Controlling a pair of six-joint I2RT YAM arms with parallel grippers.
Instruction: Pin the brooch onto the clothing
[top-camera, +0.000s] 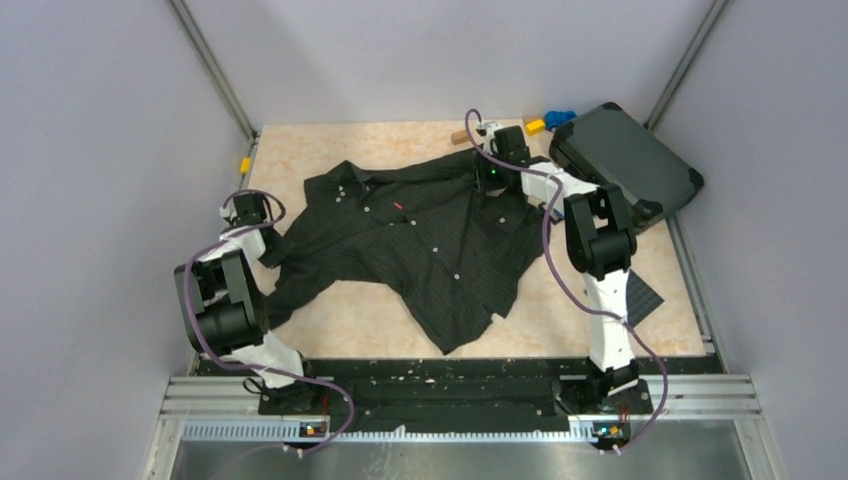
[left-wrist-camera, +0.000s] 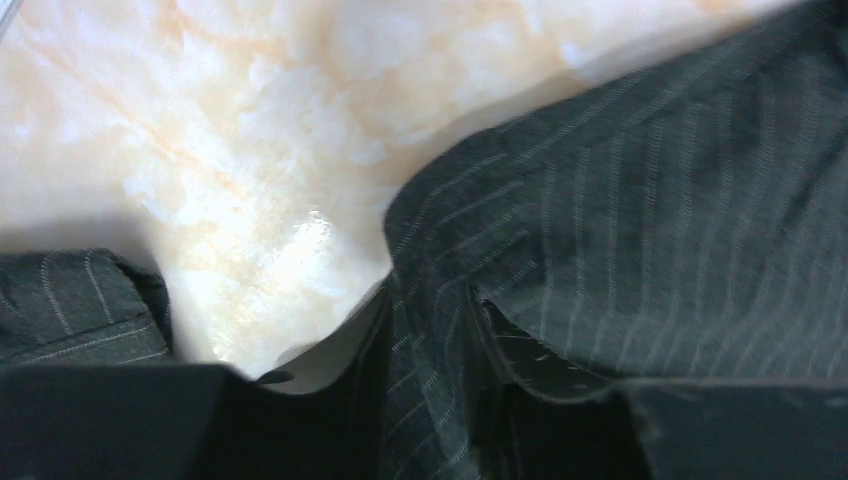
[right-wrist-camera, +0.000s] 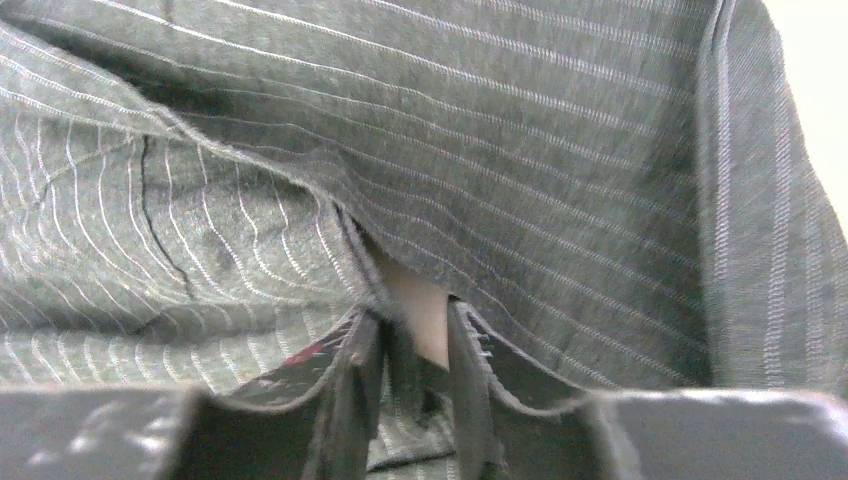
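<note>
The clothing (top-camera: 420, 235), a black pinstriped shirt with white buttons and a small red tag (top-camera: 400, 207), lies spread out on the table. The brooch shows in no view. My left gripper (top-camera: 250, 208) is at the shirt's left sleeve. In the left wrist view its jaws (left-wrist-camera: 430, 310) stand slightly apart, so it is open, and a fold of the clothing (left-wrist-camera: 640, 200) runs through the gap. My right gripper (top-camera: 497, 160) is low over the shirt's far right edge. The right wrist view shows it (right-wrist-camera: 415, 320) open, with cloth (right-wrist-camera: 500, 130) around both fingers and bare table in the gap.
A dark hard case (top-camera: 625, 165) lies at the far right corner. Beside it are a bright-blue toy piece (top-camera: 560, 118), a yellow piece (top-camera: 535, 126) and a small wooden piece (top-camera: 460, 137). Bare marbled tabletop (top-camera: 350, 320) shows in front of the shirt. Grey walls close in the sides.
</note>
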